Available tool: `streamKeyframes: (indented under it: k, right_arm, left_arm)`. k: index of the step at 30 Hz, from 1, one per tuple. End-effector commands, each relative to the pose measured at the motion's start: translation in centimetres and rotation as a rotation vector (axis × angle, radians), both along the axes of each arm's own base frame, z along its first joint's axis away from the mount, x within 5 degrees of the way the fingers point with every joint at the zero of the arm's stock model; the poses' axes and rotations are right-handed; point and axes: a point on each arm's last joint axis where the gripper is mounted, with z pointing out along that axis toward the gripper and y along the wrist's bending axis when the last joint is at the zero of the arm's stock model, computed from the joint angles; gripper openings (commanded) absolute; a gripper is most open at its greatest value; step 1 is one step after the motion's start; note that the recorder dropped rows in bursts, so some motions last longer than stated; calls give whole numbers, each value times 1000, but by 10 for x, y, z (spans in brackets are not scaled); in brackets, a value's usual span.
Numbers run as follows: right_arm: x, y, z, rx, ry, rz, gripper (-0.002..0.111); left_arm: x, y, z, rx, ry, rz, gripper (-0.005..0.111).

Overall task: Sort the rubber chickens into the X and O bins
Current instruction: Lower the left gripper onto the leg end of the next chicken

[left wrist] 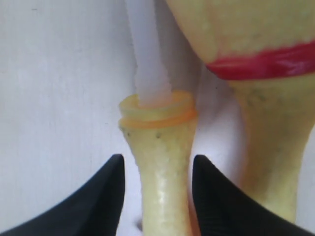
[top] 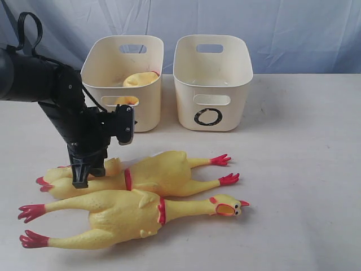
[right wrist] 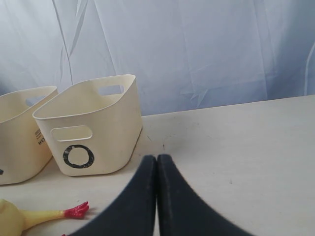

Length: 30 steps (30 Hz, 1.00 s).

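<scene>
Two rubber chickens lie side by side on the table in the exterior view, the near chicken (top: 124, 214) with its head to the right and the far chicken (top: 158, 172) with its red feet to the right. My left gripper (top: 82, 179) points down at a smaller yellow toy just behind the far chicken's left end. In the left wrist view it (left wrist: 157, 157) is open around a narrow yellow part (left wrist: 160, 187) with an orange rim, a gap on each side. A third chicken (top: 140, 79) lies in the left bin (top: 121, 42), whose mark is hidden. The O bin (top: 212, 96) holds nothing I can see. My right gripper (right wrist: 157, 157) is shut and empty.
The two bins stand side by side at the back of the table, against a blue-grey cloth backdrop (top: 282, 28). The right wrist view shows the O bin (right wrist: 93, 128), part of the other bin (right wrist: 19, 128) and one red chicken foot (right wrist: 76, 211).
</scene>
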Motion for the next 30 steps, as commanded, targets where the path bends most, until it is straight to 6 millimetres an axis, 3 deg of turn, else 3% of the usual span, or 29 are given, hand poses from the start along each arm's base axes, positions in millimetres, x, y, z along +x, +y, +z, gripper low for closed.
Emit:
streamKeyframes:
  k: [1, 11, 30]
  right_arm:
    - [0, 0, -1, -2, -13, 4, 0]
    - [0, 0, -1, -2, -13, 4, 0]
    - [0, 0, -1, -2, -13, 4, 0]
  left_arm:
    - [0, 0, -3, 13, -1, -8, 42]
    - [1, 0, -4, 15, -5, -11, 42]
    - [3, 0, -26, 31, 35, -9, 42]
